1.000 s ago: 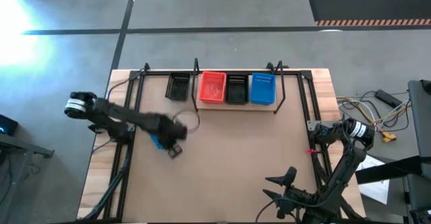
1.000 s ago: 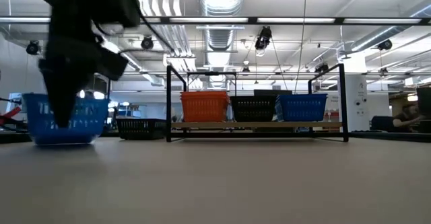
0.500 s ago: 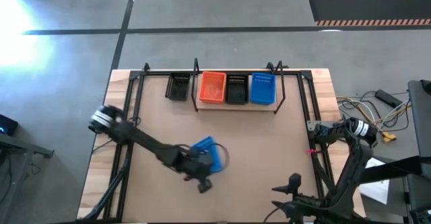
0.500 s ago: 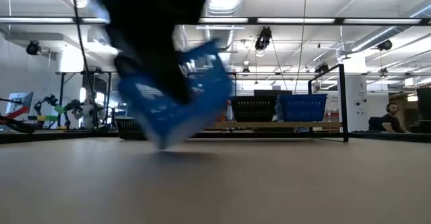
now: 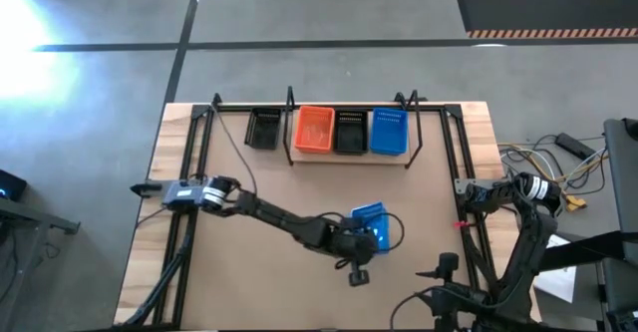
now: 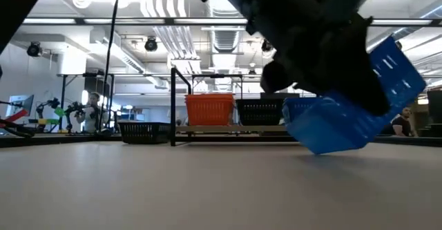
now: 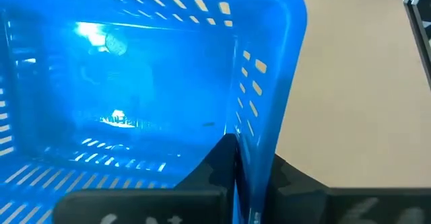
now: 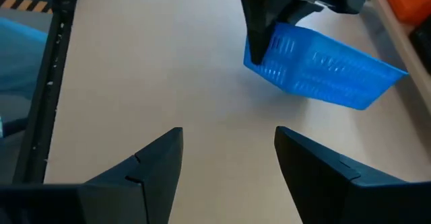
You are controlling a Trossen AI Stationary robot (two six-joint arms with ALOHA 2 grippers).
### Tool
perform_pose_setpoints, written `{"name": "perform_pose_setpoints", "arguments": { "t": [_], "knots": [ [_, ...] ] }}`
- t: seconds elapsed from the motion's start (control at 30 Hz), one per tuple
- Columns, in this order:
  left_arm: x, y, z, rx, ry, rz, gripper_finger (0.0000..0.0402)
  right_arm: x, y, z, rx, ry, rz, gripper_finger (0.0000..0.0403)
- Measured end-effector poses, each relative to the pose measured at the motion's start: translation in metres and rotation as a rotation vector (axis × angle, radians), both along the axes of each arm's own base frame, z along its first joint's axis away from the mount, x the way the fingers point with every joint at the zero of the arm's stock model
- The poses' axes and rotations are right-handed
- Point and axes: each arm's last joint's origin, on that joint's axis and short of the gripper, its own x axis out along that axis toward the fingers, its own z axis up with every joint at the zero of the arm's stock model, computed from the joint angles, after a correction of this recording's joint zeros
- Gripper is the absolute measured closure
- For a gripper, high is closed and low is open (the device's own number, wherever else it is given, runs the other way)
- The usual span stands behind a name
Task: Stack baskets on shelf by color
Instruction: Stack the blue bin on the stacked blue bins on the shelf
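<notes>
My left gripper (image 5: 361,240) is shut on a blue basket (image 5: 371,220) over the middle-right of the table. The basket is tilted in the low view (image 6: 349,116) and the right wrist view (image 8: 323,66). The shelf (image 5: 349,157) at the far edge carries an orange basket (image 5: 315,130), a black basket (image 5: 350,131) and a blue basket (image 5: 389,131), side by side on their bottoms. A second black basket (image 5: 263,129) rests on the table to the left of the shelf. My right gripper (image 8: 229,163) is open and empty near the table's near right corner. My left gripper holds one side wall (image 7: 254,153) of the blue basket, near a corner, with one finger inside (image 7: 217,162) and one outside (image 7: 291,177). The fingers come from above, slanting over the rim. The basket hangs tilted; whether its low corner (image 8: 252,64) touches the table, I cannot tell.
Black wire posts and rails (image 5: 204,123) frame the table's left, far and right sides. Open tabletop (image 5: 299,187) lies between the held basket and the shelf.
My left gripper has swung from the table's left side toward the right and the near edge, carrying the blue basket. The basket stood level on the left a second ago and now hangs tilted at the middle right.
</notes>
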Motion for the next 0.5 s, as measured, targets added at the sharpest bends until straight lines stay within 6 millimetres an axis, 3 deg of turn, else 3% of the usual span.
{"name": "perform_pose_setpoints", "arguments": {
  "t": [0.27, 0.37, 0.5],
  "knots": [
    [0.007, 0.008, -0.006, 0.000, 0.004, 0.006, 0.0372, 0.003, -0.004, -0.009, -0.061, -0.049, -0.004, 0.0175],
    [0.007, 0.008, -0.008, 0.002, 0.011, 0.006, 0.0347, 0.013, -0.011, -0.012, -0.133, -0.114, -0.009, 0.0175],
    [0.006, 0.008, -0.009, 0.003, 0.014, 0.007, 0.0322, 0.034, -0.024, -0.009, -0.215, -0.066, 0.001, 0.0175]
  ]
}}
